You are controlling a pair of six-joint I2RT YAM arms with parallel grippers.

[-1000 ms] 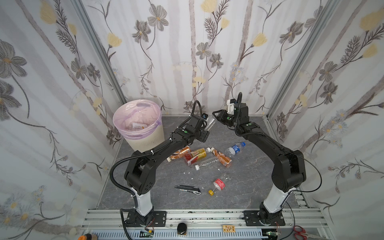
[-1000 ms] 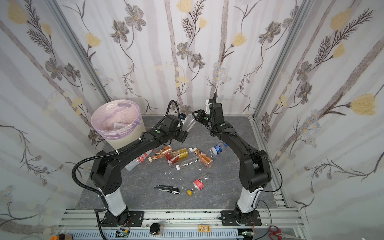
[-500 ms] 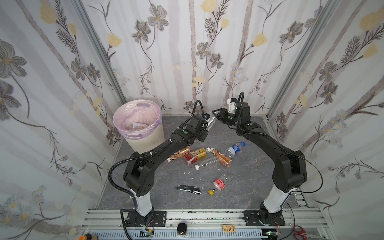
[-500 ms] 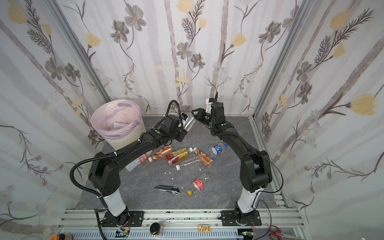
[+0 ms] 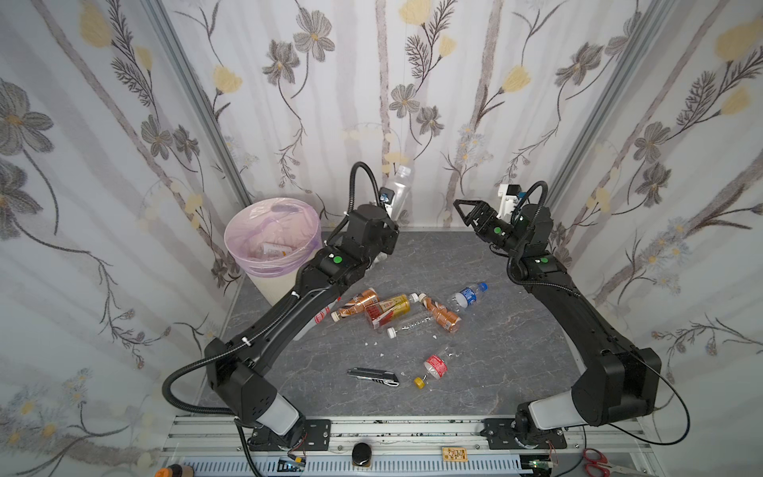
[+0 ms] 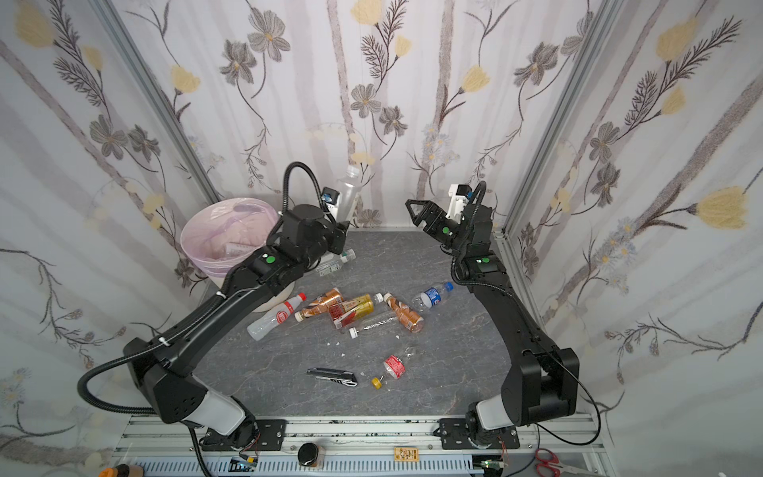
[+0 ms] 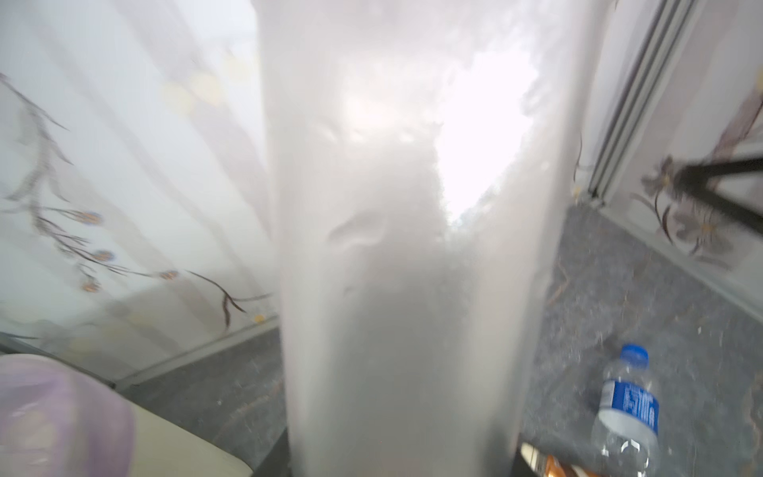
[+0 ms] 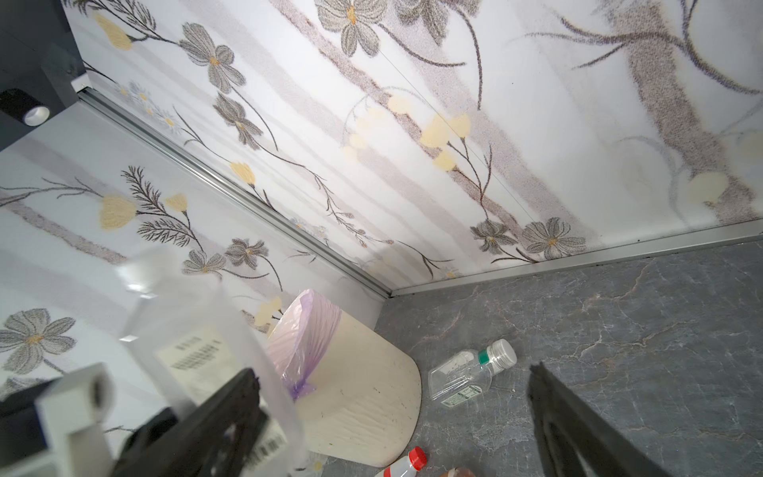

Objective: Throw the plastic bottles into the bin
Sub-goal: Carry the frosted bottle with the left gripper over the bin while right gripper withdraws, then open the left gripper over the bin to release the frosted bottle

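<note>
My left gripper (image 5: pixel 390 208) (image 6: pixel 336 211) is raised beside the bin and shut on a clear plastic bottle (image 5: pixel 398 188) (image 6: pixel 349 188) that points up. That bottle fills the left wrist view (image 7: pixel 404 247) and hides the fingers. My right gripper (image 5: pixel 462 210) (image 6: pixel 415 208) (image 8: pixel 396 421) hangs open and empty, apart from the bottle. The cream bin (image 5: pixel 237 231) (image 6: pixel 194 235) (image 8: pixel 363 392) with its pink bag stands at the back left, a bottle (image 5: pixel 274 249) lying inside. Several bottles (image 5: pixel 388 307) (image 6: pixel 351 309) lie mid-floor.
A blue-labelled bottle (image 5: pixel 466 295) (image 7: pixel 627 409) lies right of the cluster. A clear green-banded bottle (image 6: pixel 334 262) (image 8: pixel 466 373) lies by the bin. A red-labelled bottle (image 5: pixel 433 367) and a grey-black utility knife (image 5: pixel 373 376) lie nearer the front. Floral walls close three sides.
My left gripper shut on the clear bottle and lifted it, tipping it upright. The right gripper let go, opened wide and drew back to the right.
</note>
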